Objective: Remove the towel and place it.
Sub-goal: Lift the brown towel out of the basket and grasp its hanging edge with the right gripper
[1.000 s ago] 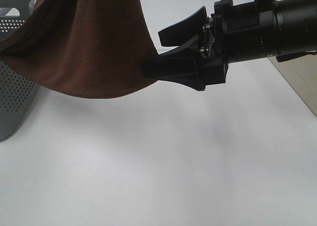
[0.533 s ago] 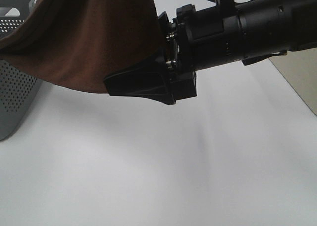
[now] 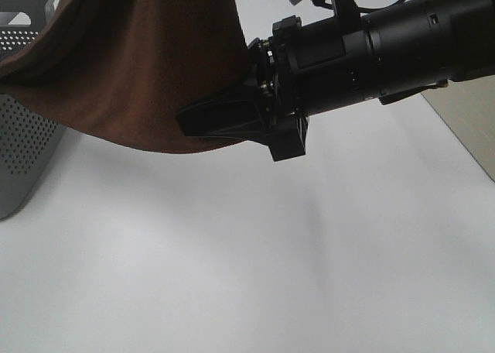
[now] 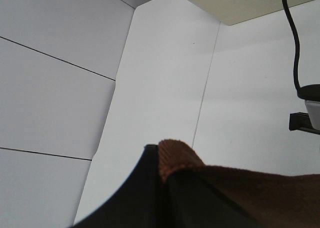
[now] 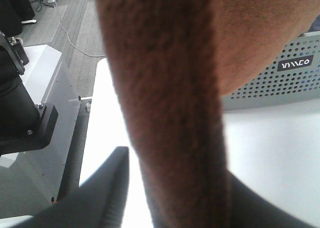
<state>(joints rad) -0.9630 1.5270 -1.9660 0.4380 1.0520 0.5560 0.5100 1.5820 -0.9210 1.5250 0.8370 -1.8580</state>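
The dark brown towel hangs in the air at the upper left of the high view, sagging in a curve above the white table. My right gripper reaches in from the right and is shut on the towel's lower right edge. In the right wrist view a thick fold of towel fills the space between the two fingers, with only a thin sliver of light beside one. My left gripper is shut on a corner of the towel. The high view does not show it.
A grey perforated basket stands at the left edge of the table, partly behind the towel. The basket also shows in the right wrist view. Past the table's right edge lies a beige floor strip.
My right gripper moved left to the towel's hanging edge with its jaws wide, then the jaws closed in on the cloth. The left grip has not changed.
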